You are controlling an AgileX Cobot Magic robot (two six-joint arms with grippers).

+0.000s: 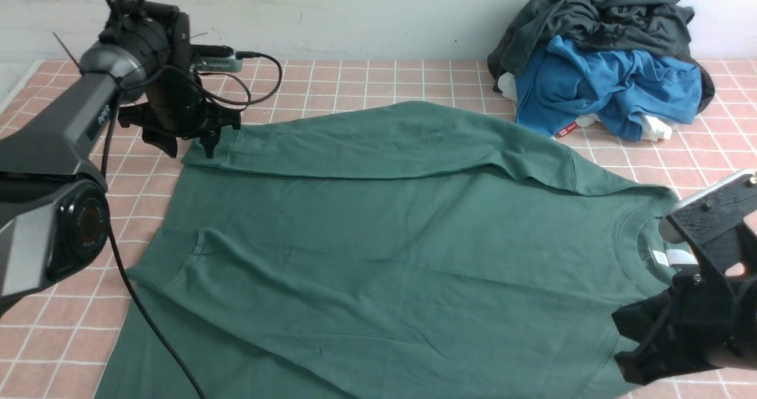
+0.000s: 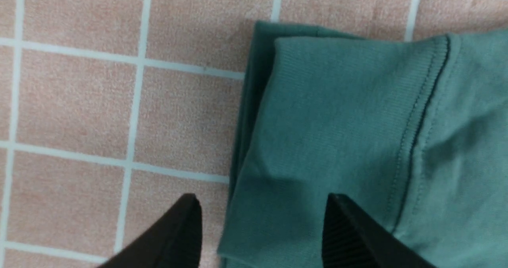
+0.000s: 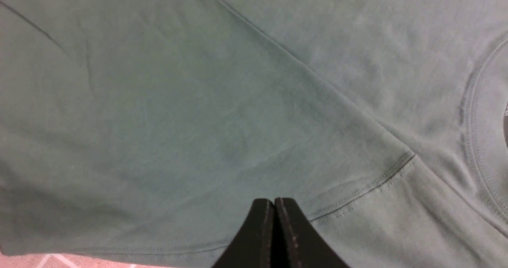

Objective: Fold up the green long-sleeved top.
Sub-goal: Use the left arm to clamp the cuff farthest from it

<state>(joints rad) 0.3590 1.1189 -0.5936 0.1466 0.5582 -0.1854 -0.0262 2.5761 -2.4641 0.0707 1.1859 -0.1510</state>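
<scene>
The green long-sleeved top [image 1: 378, 239] lies flat on the pink tiled table [image 1: 366, 83], covering most of its middle and near area.

Left side: the left gripper [image 1: 190, 146] hangs just over the cuff [image 2: 341, 101] of the far sleeve [image 1: 402, 139], which is laid across the body along the far edge. Jaws apart, one over cloth, one over bare table; nothing held. Risk, as judged: a low or sideways departure could snag the cuff on a fingertip and drag the sleeve out of line, and that skew would carry into every later fold.

Right side: the right gripper [image 3: 274, 204] hovers well above the near shoulder seam, jaws pressed together, no cloth visible between them. Risk: closed tips pushed across the fabric would ruck it rather than lift it. The bright blue garment [image 1: 603, 86] lies just beside the far shoulder; a wide sweep there could catch it.

Orientation: the long axis runs across the table, hem at the left, collar [image 1: 641, 233] at the right, white neck label [image 1: 661, 257] showing inside it.
</scene>
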